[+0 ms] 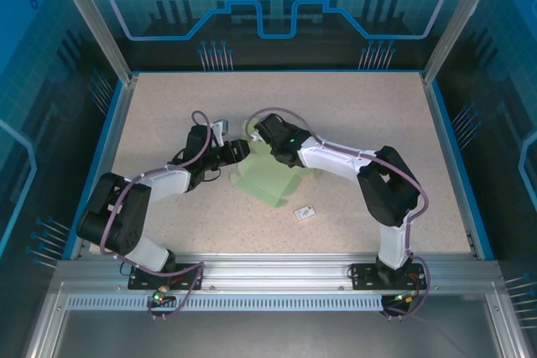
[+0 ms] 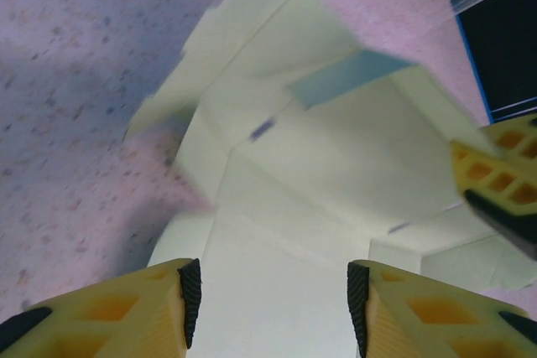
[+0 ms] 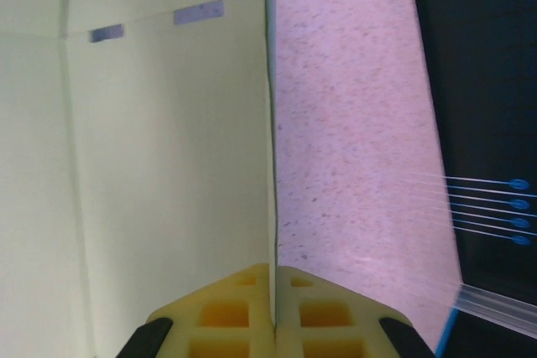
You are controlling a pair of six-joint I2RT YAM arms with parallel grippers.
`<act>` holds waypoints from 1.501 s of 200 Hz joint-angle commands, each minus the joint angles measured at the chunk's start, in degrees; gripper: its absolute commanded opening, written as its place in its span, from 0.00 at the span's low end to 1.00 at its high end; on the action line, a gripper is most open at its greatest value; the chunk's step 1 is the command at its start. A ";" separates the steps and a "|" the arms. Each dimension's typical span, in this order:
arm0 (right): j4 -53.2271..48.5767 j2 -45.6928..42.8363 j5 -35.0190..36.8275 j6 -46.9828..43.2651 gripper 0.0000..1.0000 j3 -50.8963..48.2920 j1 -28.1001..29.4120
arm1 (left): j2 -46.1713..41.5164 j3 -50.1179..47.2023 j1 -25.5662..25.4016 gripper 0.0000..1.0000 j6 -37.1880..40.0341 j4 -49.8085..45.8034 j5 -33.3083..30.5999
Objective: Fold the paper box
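The paper box (image 1: 270,177) is a pale mint-green creased cut-out, partly raised off the table centre. My right gripper (image 1: 255,134) is at its far edge; in the right wrist view the gripper (image 3: 274,278) is shut on a thin upright edge of the card (image 3: 168,165). My left gripper (image 1: 239,151) is at the card's left side. In the left wrist view this gripper (image 2: 274,301) is open, its black pads (image 2: 190,299) standing apart over a flat panel of the card (image 2: 319,148). A yellow finger of the right gripper (image 2: 502,182) shows at that view's right edge.
A tiny white tag with dark marks (image 1: 304,213) lies on the speckled table (image 1: 377,115) just right of the box. Blue-edged walls (image 1: 449,148) enclose the table. Both arms crowd together over the middle.
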 commanded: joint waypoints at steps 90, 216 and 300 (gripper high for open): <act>-29.43 -3.87 -48.87 9.04 0.00 17.24 -17.35 | 2.85 4.54 -3.23 0.62 22.31 1.94 0.26; -31.28 -2.38 -53.01 9.84 0.00 19.26 -18.57 | 12.79 12.89 -3.24 0.67 28.11 -0.39 -3.34; -30.84 -1.36 -51.85 12.22 0.00 19.83 -18.53 | 11.41 8.81 -3.55 0.49 23.28 8.27 8.08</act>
